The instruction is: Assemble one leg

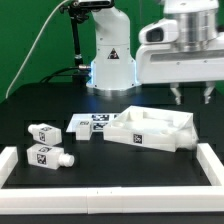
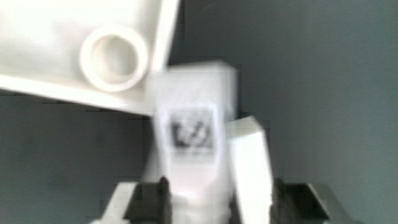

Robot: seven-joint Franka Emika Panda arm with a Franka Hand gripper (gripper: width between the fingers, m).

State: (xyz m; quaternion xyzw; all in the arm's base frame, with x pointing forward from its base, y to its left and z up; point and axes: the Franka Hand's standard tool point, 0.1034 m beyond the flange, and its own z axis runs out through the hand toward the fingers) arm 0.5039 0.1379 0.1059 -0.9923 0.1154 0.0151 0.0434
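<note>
fingers (image 2: 155, 205) seemingly close above leg (image 2: 199, 130) beside panel (image 2: 54, 30) edge.

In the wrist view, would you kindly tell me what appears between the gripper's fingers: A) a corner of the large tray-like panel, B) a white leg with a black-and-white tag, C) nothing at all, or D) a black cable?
B: a white leg bearing a black-and-white tag appears between the gripper's jaws, below them and not gripped, while the panel with its round corner hole lies beyond the leg's far end.
</note>
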